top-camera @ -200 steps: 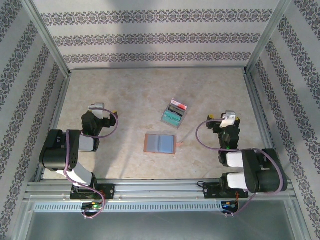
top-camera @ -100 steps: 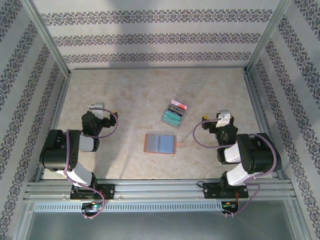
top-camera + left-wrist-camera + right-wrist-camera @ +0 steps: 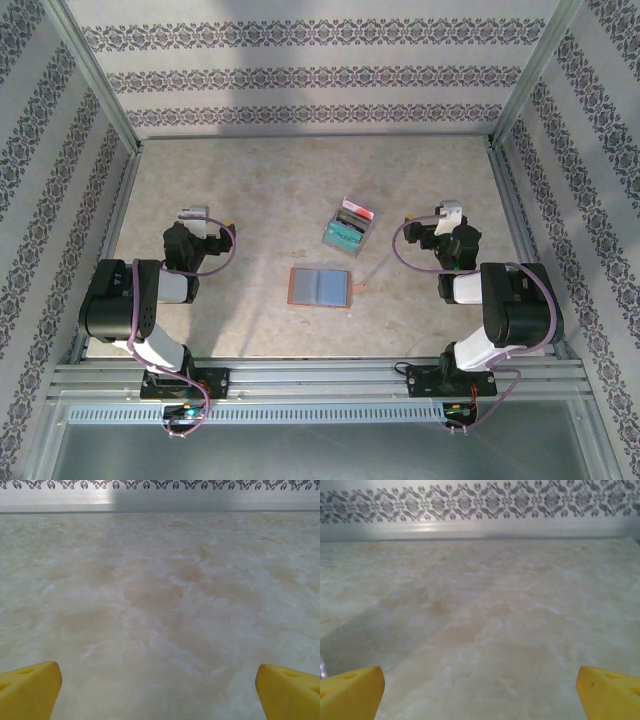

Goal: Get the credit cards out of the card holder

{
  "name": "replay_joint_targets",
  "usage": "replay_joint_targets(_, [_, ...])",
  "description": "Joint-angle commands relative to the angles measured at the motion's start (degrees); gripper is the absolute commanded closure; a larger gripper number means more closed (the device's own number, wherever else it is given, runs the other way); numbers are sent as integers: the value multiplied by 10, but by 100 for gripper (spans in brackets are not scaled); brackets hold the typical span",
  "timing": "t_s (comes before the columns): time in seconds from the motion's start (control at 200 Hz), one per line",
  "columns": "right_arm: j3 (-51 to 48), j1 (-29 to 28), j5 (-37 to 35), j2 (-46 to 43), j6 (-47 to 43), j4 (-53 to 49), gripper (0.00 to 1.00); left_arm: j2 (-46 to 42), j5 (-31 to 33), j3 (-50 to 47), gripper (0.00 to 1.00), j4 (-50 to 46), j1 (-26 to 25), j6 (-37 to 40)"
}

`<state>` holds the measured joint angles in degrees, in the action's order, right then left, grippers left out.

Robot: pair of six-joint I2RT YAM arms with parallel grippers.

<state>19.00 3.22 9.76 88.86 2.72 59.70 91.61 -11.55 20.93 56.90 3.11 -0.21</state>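
Card holder [image 3: 321,288]: which way does it lie from each arm? asks Ana.

Ben: It lies open and flat on the table [image 3: 240,190], midway between the 2 arms and closer to their bases than either fingertip pair. From the left gripper [image 3: 192,213] it sits inward to the right and back; from the right gripper [image 3: 450,212], inward to the left and back. I judge neither arm clearly nearer.

Ana: And its long axis?

Ben: It runs roughly left to right, a little tilted, with the 2 grey-blue panels side by side.

Ana: Where are the credit cards [image 3: 347,234]?

Ben: Teal, red and dark ones lie in the clear tray [image 3: 333,222], just beyond the card holder and towards the right arm. Whether any card is left in a pocket, I cannot tell.

Ana: What do the jaws hold?

Ben: Nothing. In both wrist views the yellow tips stand spread wide, left gripper [image 3: 160,690] and right gripper [image 3: 480,690] alike, with bare table between them. Both face the far wall, away from the card holder, so either arm would need to turn inward and pull back to reach it.
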Motion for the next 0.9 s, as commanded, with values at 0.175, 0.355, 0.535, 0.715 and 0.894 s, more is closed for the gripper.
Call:
replay_joint_targets(0.175, [3, -36, -158, -12, 13, -29, 2, -3, -1, 3, 1, -7, 5, -4])
replay_joint_targets(0.355, [4, -36, -159, -13, 12, -28, 2, -3, -1, 5, 1, -8, 5, -3])
replay_joint_targets(0.535, [3, -37, -159, -13, 12, -29, 2, -3, -1, 4, 1, -8, 5, -3])
replay_joint_targets(0.715, [4, -37, -159, -13, 12, -28, 2, -3, -1, 4, 1, -8, 5, -3])
replay_joint_targets(0.894, [3, -37, -159, -13, 12, -28, 2, -3, -1, 3, 1, -7, 5, -3])
